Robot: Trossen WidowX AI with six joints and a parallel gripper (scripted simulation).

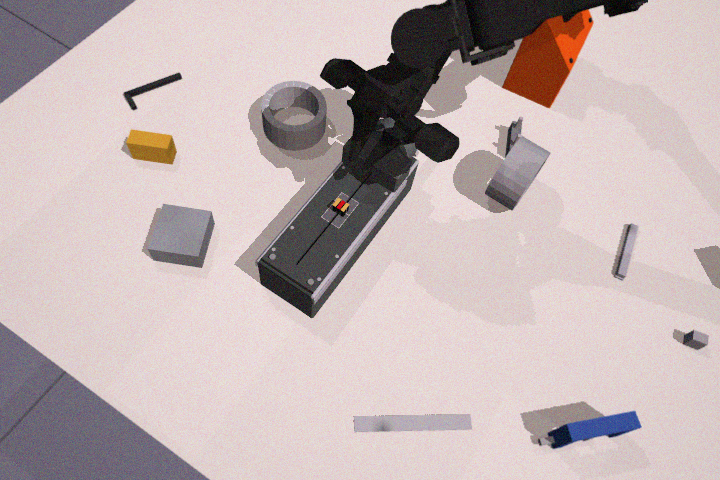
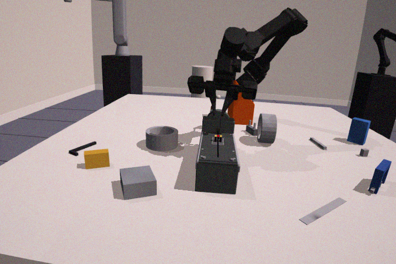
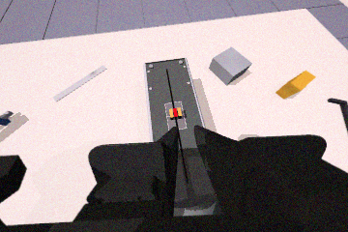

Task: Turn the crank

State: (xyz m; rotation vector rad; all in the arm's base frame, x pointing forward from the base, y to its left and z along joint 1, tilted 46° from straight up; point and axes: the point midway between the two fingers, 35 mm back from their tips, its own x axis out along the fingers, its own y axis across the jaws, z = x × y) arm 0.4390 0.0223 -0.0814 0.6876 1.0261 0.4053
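The dark machine is a long box on the table, with a raised rear end. On its top, the red pointer sits between two small brass marks and looks level with them; a tiny offset cannot be ruled out. My gripper points down at the rear end. Its fingertips stand a little apart, with nothing clearly seen between them. The crank and its handle are hidden by the dark fingers and the rear end.
A grey ring stands left of the machine, a grey wheel right. A grey block, a yellow block and a black L-shaped bar lie further left, a blue clamp-like piece front right.
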